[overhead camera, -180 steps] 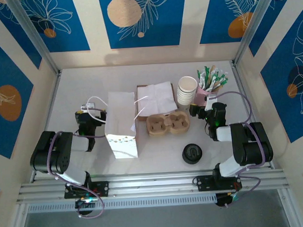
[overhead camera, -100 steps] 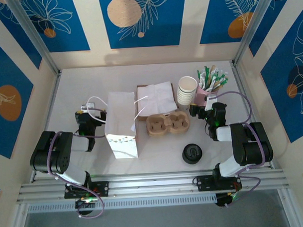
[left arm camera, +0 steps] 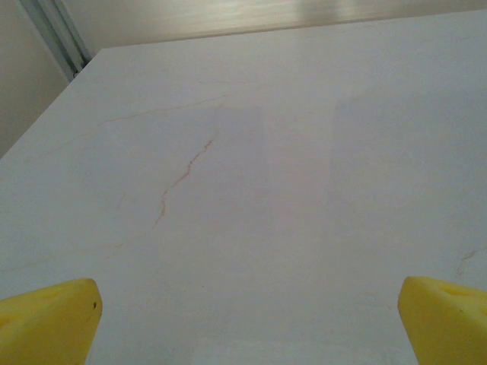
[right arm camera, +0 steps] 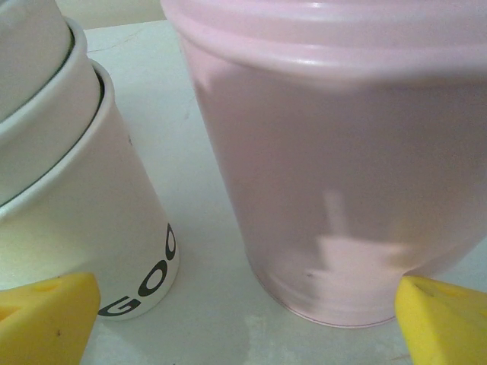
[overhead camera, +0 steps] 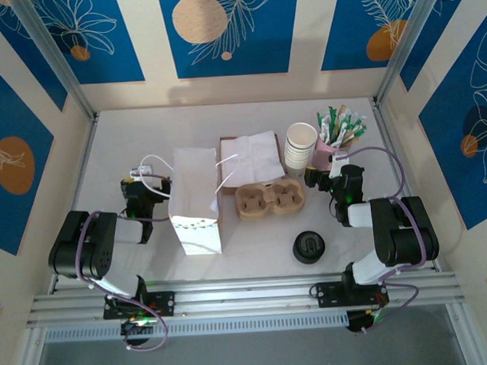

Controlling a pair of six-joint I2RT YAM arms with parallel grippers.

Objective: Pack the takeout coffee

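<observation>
The takeout coffee, a tan pulp cup carrier [overhead camera: 270, 199] with round wells, lies flat at the table's middle. My left gripper [overhead camera: 138, 184] sits low at the left, beside a standing white paper bag [overhead camera: 196, 202]. In its wrist view the left gripper [left arm camera: 247, 327] is open, yellow fingertips [left arm camera: 47, 319] wide apart over bare table. My right gripper [overhead camera: 329, 172] rests right of the carrier, apart from it. The right gripper [right arm camera: 245, 323] is open too, pointing at a stack of white paper cups [right arm camera: 84, 190] and a pink cup [right arm camera: 342, 167], touching neither.
A flat box with white napkins [overhead camera: 249, 160] lies behind the carrier. The white cup stack [overhead camera: 301, 146] and the pink cup of green-tipped sticks [overhead camera: 333, 144] stand at the back right. A small black lid [overhead camera: 308, 247] lies near the front.
</observation>
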